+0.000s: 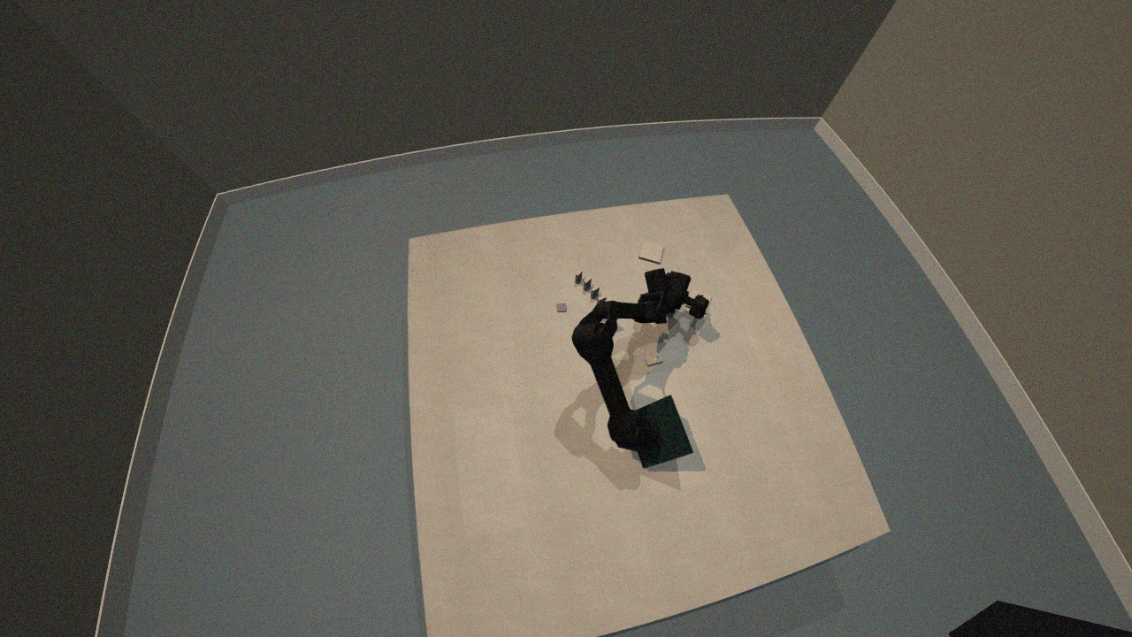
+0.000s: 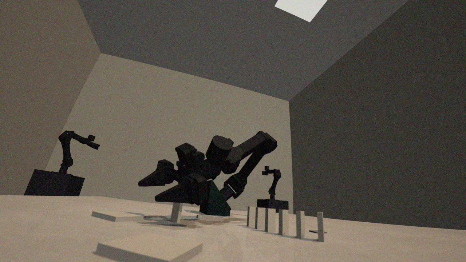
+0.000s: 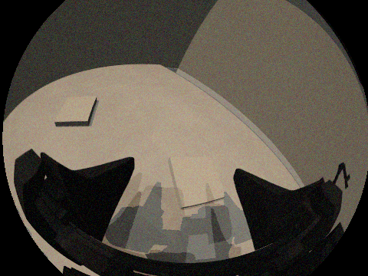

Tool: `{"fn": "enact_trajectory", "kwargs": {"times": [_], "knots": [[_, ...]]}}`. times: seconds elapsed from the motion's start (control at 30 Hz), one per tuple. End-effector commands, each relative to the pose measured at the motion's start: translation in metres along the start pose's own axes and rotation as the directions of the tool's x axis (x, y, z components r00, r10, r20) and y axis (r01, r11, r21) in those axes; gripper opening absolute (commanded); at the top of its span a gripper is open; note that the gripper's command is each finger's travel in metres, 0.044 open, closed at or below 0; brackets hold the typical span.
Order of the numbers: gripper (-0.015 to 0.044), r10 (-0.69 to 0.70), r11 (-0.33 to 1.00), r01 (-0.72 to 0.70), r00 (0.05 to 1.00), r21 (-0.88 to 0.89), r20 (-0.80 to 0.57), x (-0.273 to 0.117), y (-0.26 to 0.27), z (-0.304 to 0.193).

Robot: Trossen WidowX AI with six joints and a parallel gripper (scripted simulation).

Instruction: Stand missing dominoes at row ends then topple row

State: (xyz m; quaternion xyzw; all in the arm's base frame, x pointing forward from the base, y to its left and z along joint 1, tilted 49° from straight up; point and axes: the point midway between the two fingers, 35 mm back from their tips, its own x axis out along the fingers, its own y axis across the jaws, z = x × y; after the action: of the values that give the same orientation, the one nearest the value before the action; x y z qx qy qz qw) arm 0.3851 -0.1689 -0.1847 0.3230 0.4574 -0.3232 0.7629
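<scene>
My gripper is wide open and empty, raised above the table. A pale domino stands on end on the table, apart from the row; the near finger covers its top in the exterior view, and I cannot make it out in the wrist view. Six dominoes stand in a row at the right in the exterior view, from the far one to the near one. In the top view the arm hides part of the row, but its far end domino shows. A loose flat piece lies near my base.
One flat square block lies beyond the arm. Another flat block lies beyond the fingers. A small flat grey tile lies beside the row. My elbow hangs near the row.
</scene>
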Motion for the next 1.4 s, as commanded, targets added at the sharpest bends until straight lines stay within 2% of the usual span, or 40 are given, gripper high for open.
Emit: {"fn": "enact_trajectory", "kwargs": {"times": [0.0, 0.17, 0.53, 0.73, 1.23, 1.37], "knots": [[0.0440, -0.007, 0.998, -0.014, 0.937, -0.055, -0.349, 0.014, -0.015, 0.004], [0.0440, 0.039, 0.997, -0.070, 0.819, -0.031, -0.573, -0.001, -0.021, 0.004], [0.0440, 0.200, 0.977, -0.186, 0.609, 0.107, -0.767, -0.043, -0.021, 0.022], [0.0440, 0.274, 0.960, -0.188, 0.471, 0.209, -0.839, -0.077, -0.021, 0.025], [0.0440, 0.282, 0.958, -0.187, 0.458, 0.218, -0.843, -0.080, -0.021, 0.025], [0.0440, 0.282, 0.958, -0.188, 0.458, 0.219, -0.843, -0.071, -0.015, 0.013]]}}
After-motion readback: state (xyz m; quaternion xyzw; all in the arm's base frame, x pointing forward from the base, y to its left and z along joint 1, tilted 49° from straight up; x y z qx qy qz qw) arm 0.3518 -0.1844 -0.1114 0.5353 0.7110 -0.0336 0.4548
